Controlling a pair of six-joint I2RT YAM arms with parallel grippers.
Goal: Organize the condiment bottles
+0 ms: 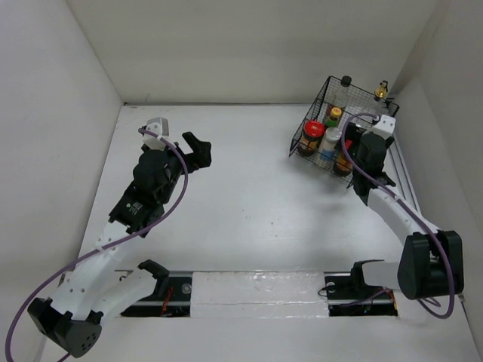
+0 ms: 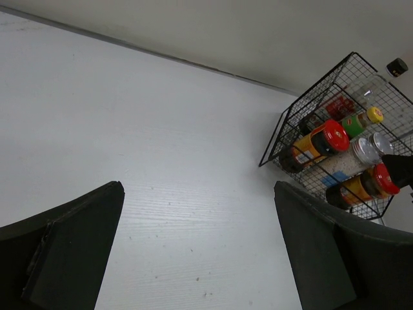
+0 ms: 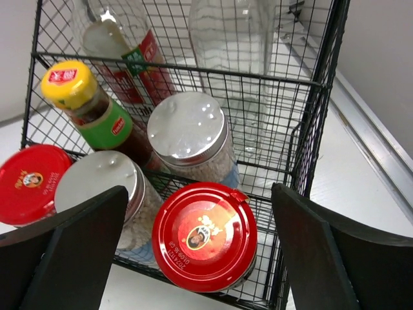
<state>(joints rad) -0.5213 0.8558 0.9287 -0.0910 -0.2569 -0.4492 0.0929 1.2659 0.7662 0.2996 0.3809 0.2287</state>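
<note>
**Top external view: looks basically done?**

Top external shows no stray bottle on the table. All the condiment bottles I can find sit inside the black wire basket at the far right corner. From the right wrist I count seven:
- two red-lidded jars
- two silver-lidded shakers
- the yellow-capped sauce bottle
- two taller clear bottles at the back

The right gripper hovers over the front red jar with its jaws spread wide and nothing in them. The left gripper is also spread and empty, well apart from the basket over bare table. My guess is that at most a bit of straightening is left.
</note>
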